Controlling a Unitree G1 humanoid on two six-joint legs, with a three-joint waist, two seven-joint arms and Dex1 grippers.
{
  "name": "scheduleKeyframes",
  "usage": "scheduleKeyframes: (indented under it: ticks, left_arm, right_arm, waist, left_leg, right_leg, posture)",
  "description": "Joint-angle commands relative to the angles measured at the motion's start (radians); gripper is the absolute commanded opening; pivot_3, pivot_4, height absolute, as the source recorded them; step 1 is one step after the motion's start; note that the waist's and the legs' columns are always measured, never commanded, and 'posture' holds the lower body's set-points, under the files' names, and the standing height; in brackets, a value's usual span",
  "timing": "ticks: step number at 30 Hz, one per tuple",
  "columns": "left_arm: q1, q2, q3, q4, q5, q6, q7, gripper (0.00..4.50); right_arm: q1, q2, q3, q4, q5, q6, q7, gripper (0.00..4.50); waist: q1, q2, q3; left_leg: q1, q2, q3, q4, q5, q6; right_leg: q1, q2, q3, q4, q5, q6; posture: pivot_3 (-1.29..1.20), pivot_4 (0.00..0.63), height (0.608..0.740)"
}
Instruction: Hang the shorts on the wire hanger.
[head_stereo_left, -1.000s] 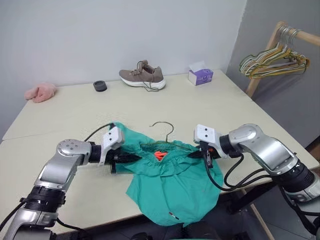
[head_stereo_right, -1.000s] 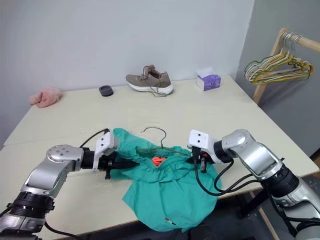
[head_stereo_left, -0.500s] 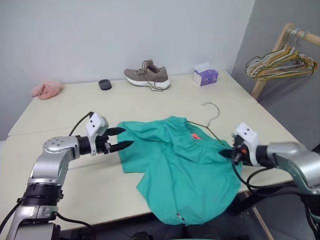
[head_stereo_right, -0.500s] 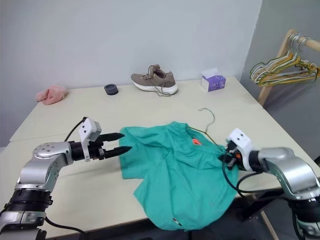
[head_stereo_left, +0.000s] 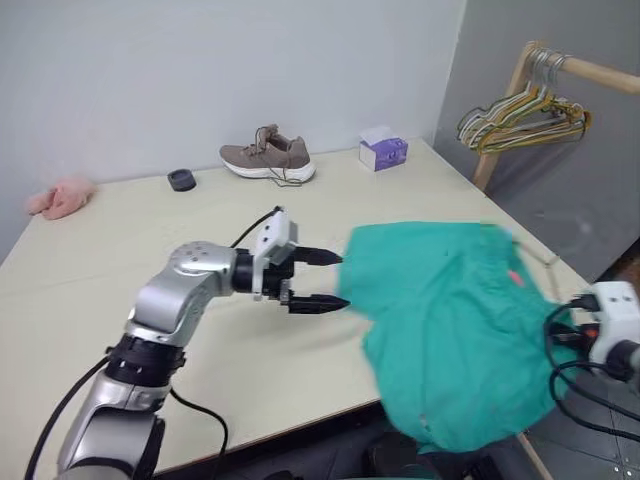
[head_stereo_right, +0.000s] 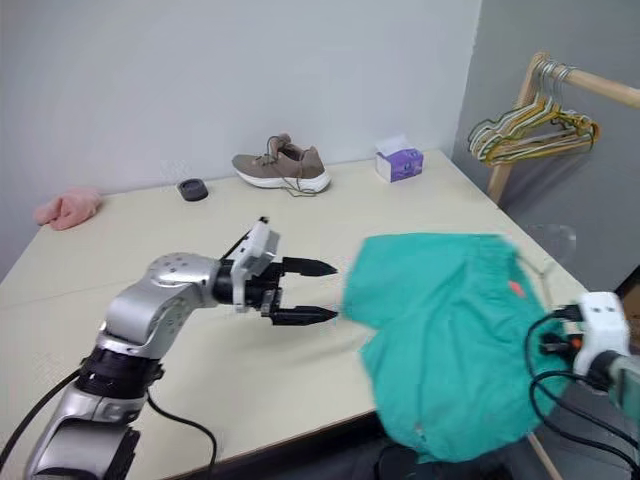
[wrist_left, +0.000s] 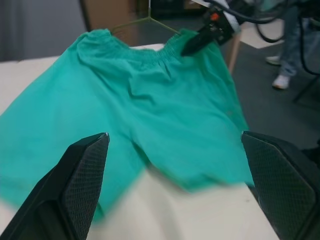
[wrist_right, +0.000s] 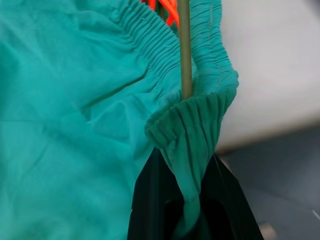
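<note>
1. Item under work: the teal-green cloth shorts with gathered elastic waistband (head_stereo_left: 455, 320) lie spread at the lower right of the head views, over the right-hand corner of the pale beige worktop (head_stereo_left: 150, 240), with their lower part hanging past its front edge.

2. Hanger: the thin olive-green wire hanger (wrist_right: 184, 50) runs inside the waistband, as the right wrist view shows, beside the orange-red tag. In the left wrist view a corner of its wire frame stands clear above the waistband at the top centre. Its hook cannot be made out.

3. Right gripper (wrist_right: 187, 200): the jaws are closed tight, pinching a fold of the elastic waistband. Whether the wire itself is also caught in the pinch cannot be told. In the head views its white wrist block sits at the far right edge, off the worktop corner.

4. Left gripper (head_stereo_left: 325, 280): the jaws stand wide apart and hold nothing. It hovers at mid-frame, pointing towards the shorts' near edge and just clear of the cloth.

5. Step in hand, as judged: the shorts appear threaded on the hanger and carried by the right arm alone; the left arm is free.

6. Next move, as judged: either the left gripper takes hold of the far waistband end to settle the cloth evenly, or the right arm lifts the load clear.

7. Risk noted: with a one-sided hold, the cloth may slide off the wire.
</note>
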Motion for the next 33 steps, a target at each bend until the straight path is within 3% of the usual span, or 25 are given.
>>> scheduleKeyframes:
  ticks: [1,7,14,21,33]
  left_arm:
    - [-0.049,-0.058,-0.026,-0.003,0.0,-0.036,-0.004,4.45]
    - [-0.106,-0.157,-0.054,0.022,0.011,-0.037,0.025,4.45]
    - [-0.116,-0.181,-0.064,0.029,0.043,-0.076,0.033,4.45]
    - [-0.123,-0.208,-0.062,0.008,0.065,-0.106,0.079,4.45]
    - [-0.137,-0.256,-0.083,-0.02,0.079,-0.095,0.141,4.45]
  right_arm:
    - [0.001,-0.058,-0.143,0.052,-0.064,0.002,-0.063,0.0]
    - [-0.03,-0.146,-0.216,0.155,-0.13,-0.093,-0.124,0.0]
    - [-0.215,-0.273,-0.144,0.325,-0.145,-0.203,-0.154,0.0]
    - [-0.443,-0.385,-0.004,0.603,-0.153,-0.307,-0.162,0.0]
    - [-0.86,-0.472,0.234,1.171,-0.172,-0.408,-0.143,0.0]
  waist:
    - [-0.012,0.001,0.0]
    - [-0.072,0.001,-0.001]
    - [-0.149,0.004,-0.002]
    - [-0.154,0.006,-0.001]
    - [-0.134,0.009,0.009]
  left_leg:
    - [0.0,0.0,0.001,0.0,0.0,0.0]
    - [0.0,0.0,0.001,-0.002,-0.001,0.001]
    - [0.003,0.0,0.006,-0.003,-0.005,0.006]
    - [0.008,-0.001,0.001,-0.003,-0.006,0.008]
    - [0.019,-0.005,0.004,-0.003,-0.01,0.013]
  right_leg:
    - [0.0,0.0,0.0,0.0,0.0,0.0]
    - [0.001,0.001,0.0,-0.001,-0.001,0.0]
    - [0.006,0.001,0.0,-0.004,-0.006,0.004]
    - [0.018,-0.001,-0.001,-0.013,-0.006,0.004]
    - [0.031,-0.005,0.0,-0.019,-0.007,0.006]
  posture:
    - [-0.48,0.0,0.74]
    - [-0.5,0.0,0.74]
    - [-0.47,0.0,0.74]
    - [-0.44,0.003,0.74]
    - [-0.42,0.031,0.74]
